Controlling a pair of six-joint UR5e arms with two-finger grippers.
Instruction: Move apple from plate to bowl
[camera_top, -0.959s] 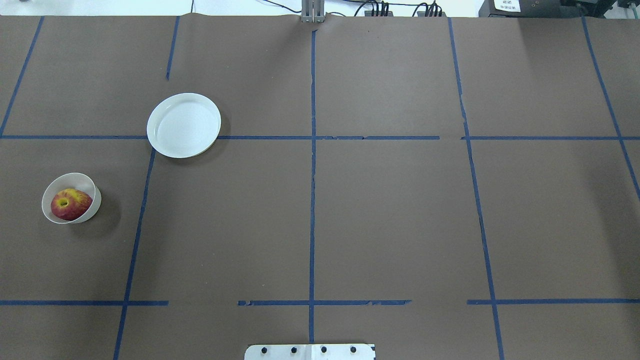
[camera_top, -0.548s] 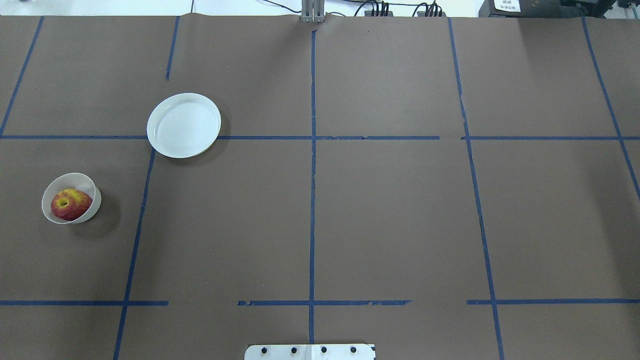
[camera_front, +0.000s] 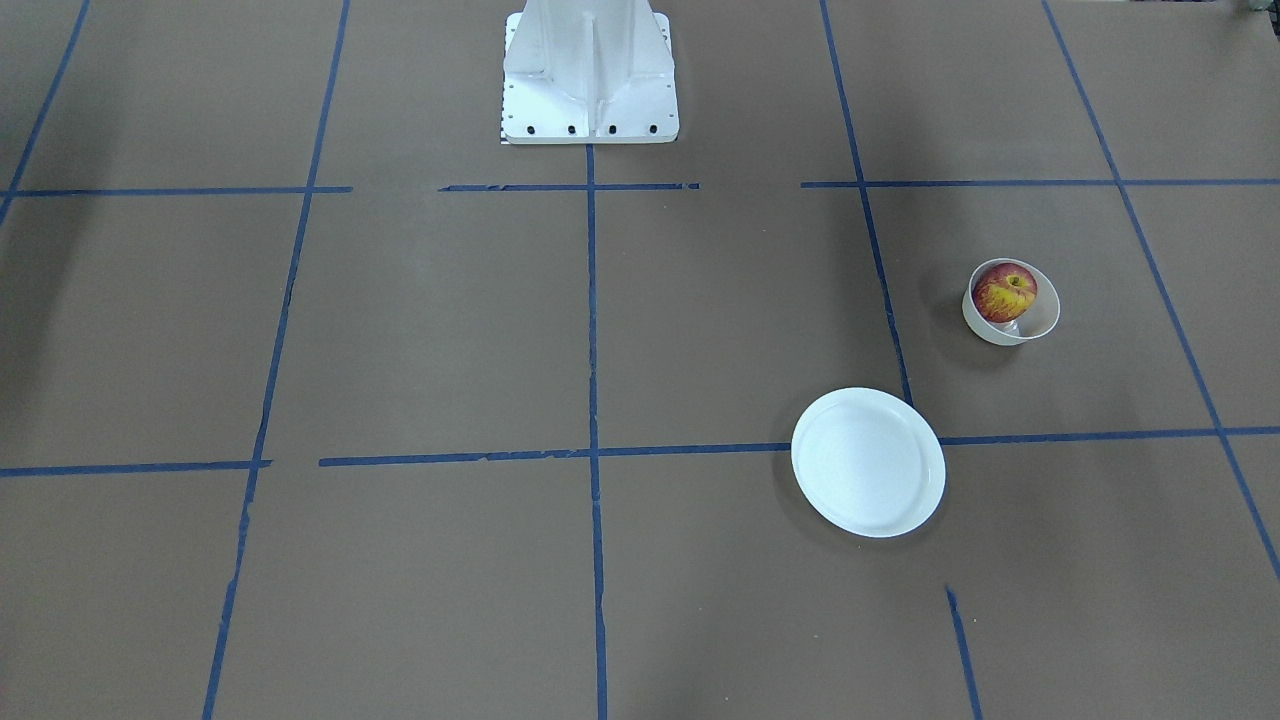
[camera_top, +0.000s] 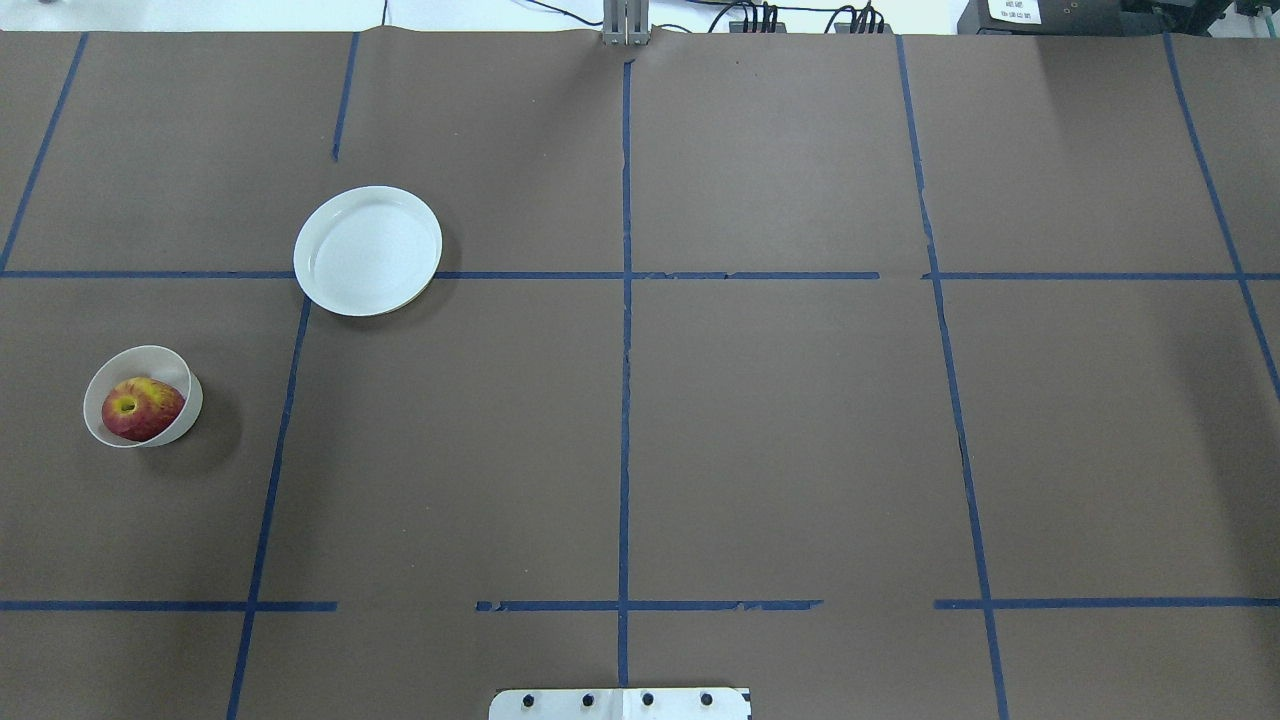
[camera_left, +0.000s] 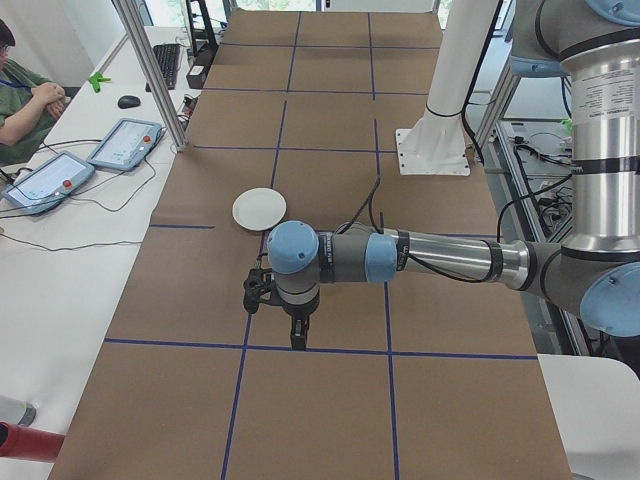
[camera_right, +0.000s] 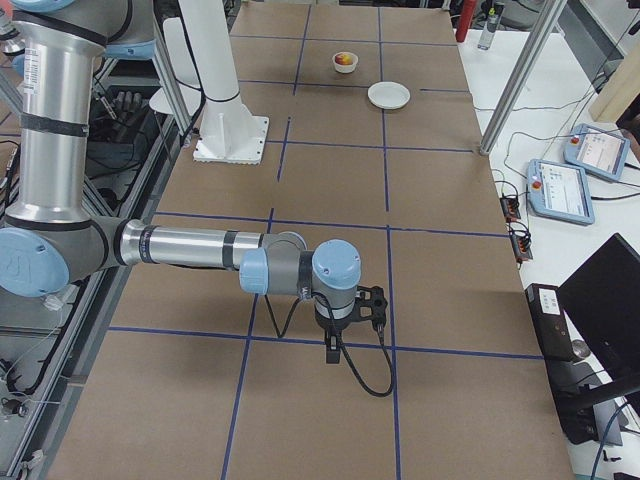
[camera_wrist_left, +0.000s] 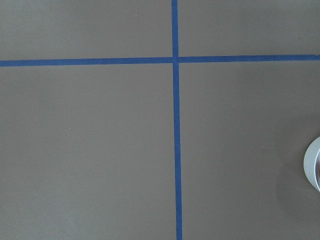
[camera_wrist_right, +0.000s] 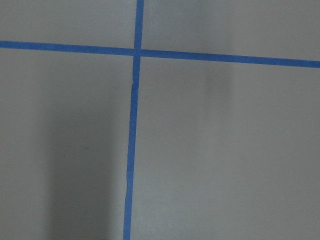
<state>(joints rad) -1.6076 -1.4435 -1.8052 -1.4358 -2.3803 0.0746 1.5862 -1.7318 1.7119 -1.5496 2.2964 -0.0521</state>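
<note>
The red and yellow apple (camera_top: 140, 408) lies inside the small cream bowl (camera_top: 150, 358) at the table's left side. It also shows in the front-facing view (camera_front: 1003, 290) in the bowl (camera_front: 1040, 318). The flat white plate (camera_top: 368, 250) sits bare, farther from me and to the right of the bowl; the front view shows the plate (camera_front: 868, 462) too. My left gripper (camera_left: 298, 335) hangs over the table in the left side view only. My right gripper (camera_right: 333, 352) shows in the right side view only. I cannot tell whether either is open or shut.
The white robot base (camera_front: 588, 75) stands at the table's near middle edge. Blue tape lines grid the brown table. An operator (camera_left: 25, 100) and teach pendants (camera_left: 125, 145) are beside the table. A white curved rim (camera_wrist_left: 312, 165) shows at the left wrist view's right edge.
</note>
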